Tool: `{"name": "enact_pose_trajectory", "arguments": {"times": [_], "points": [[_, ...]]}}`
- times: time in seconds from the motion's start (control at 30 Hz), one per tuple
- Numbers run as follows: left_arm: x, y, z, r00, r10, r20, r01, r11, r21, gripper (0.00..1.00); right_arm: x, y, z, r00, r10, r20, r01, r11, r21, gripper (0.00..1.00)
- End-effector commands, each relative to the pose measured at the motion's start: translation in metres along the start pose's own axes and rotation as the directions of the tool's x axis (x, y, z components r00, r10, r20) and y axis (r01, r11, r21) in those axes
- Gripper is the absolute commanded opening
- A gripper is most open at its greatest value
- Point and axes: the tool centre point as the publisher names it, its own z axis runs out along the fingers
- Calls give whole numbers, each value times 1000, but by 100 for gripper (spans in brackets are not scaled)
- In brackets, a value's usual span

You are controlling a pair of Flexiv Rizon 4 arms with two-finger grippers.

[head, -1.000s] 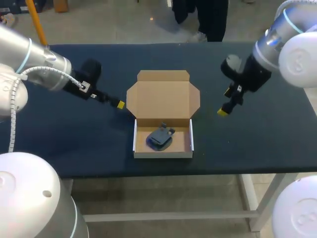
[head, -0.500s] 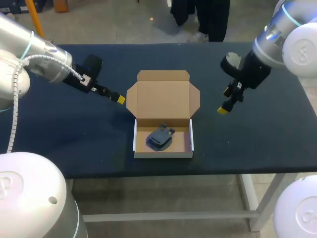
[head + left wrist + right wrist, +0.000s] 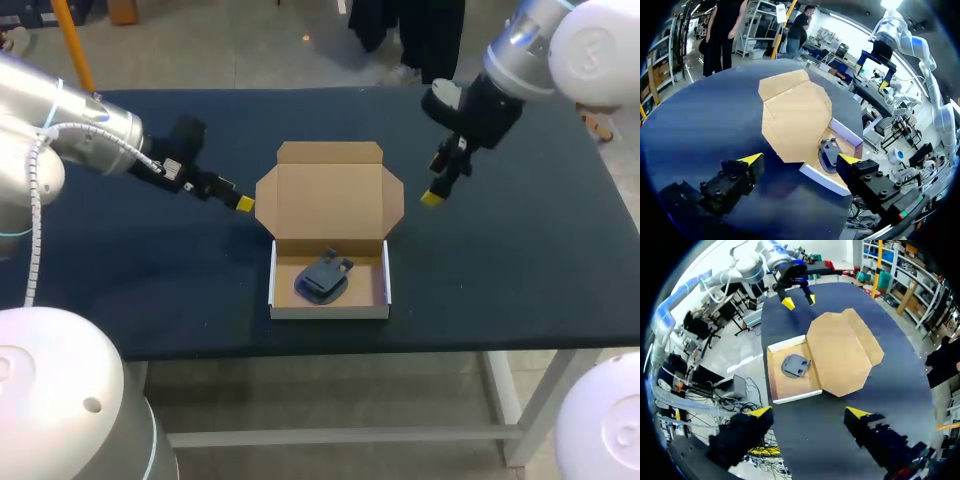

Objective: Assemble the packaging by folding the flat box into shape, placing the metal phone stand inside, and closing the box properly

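- Box (image 3: 329,311) open on the table (image 3: 520,270), lid (image 3: 329,195) flat, phone stand (image 3: 323,278) inside.
- Left gripper (image 3: 243,203) beside lid, fingers apart.
- Right gripper (image 3: 431,198) opposite, fingers apart too.

Soft, even light is coming down from overhead, leaving the dark table (image 3: 520,270) matte; the box (image 3: 329,200) is throwing only faint shadows, and the white right arm (image 3: 600,45) is shining brightly.

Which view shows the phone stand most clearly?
The right wrist view: the phone stand lies wholly in sight, its outline plain against the box floor. The head view shows it whole too, with less detail. The left wrist view sees it at a low slant.
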Motion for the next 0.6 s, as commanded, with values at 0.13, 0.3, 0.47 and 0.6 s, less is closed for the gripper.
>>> {"name": "enact_pose_trajectory", "arguments": {"times": [0.13, 0.3, 0.47, 0.6], "points": [[-21, -7, 13, 999, 34, -22, -34, 999, -4, 100, -16, 25, -5, 982, -8, -188, 20, 998, 60, 100], [-32, -8, 19, 998, 52, -37, -52, 999, 3, 100, -20, 37, -6, 978, -27, -207, 45, 995, 87, 100], [-42, -7, 25, 996, 47, -73, -45, 999, 29, 100, -23, 46, -6, 975, -39, -220, 63, 993, 103, 99], [-49, -10, 34, 995, 42, -94, -40, 999, 28, 100, -25, 51, -5, 972, -44, -230, 70, 992, 108, 85]]}}
